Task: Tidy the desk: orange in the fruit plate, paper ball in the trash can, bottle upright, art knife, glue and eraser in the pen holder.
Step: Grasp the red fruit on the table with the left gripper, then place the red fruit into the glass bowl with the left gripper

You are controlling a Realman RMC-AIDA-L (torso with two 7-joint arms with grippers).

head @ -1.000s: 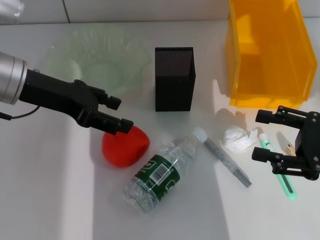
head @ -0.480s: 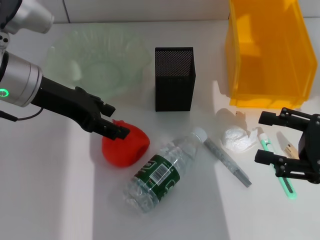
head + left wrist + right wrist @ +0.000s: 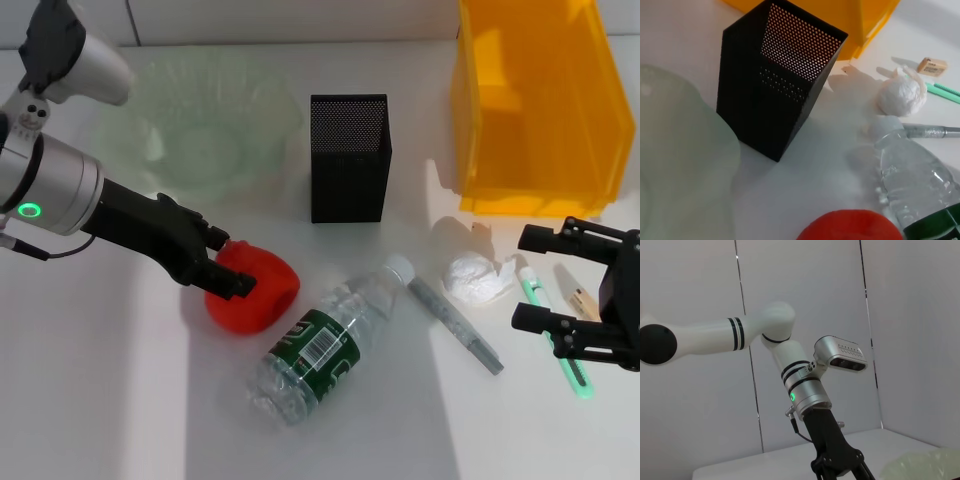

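Note:
The orange (image 3: pixel 258 292) lies on the white desk and shows at the edge of the left wrist view (image 3: pixel 850 227). My left gripper (image 3: pixel 226 264) is open, one finger at the orange's top and one at its near left side. The clear bottle (image 3: pixel 318 345) lies on its side right of the orange. Farther right are a slim grey stick (image 3: pixel 455 325), seemingly the glue, and the paper ball (image 3: pixel 475 278). A green white-tipped tool (image 3: pixel 560 340), seemingly the art knife, lies beside the tan eraser (image 3: pixel 578 298). My right gripper (image 3: pixel 522 279) hovers open over the green tool.
The black mesh pen holder (image 3: pixel 348 158) stands at centre back. The glass fruit plate (image 3: pixel 200 125) lies back left behind my left arm. The yellow trash can (image 3: pixel 540 100) stands back right. The bottle lies close against the orange.
My left gripper has dropped, so its fingers now sit against the orange instead of above it. The right gripper has barely shifted.

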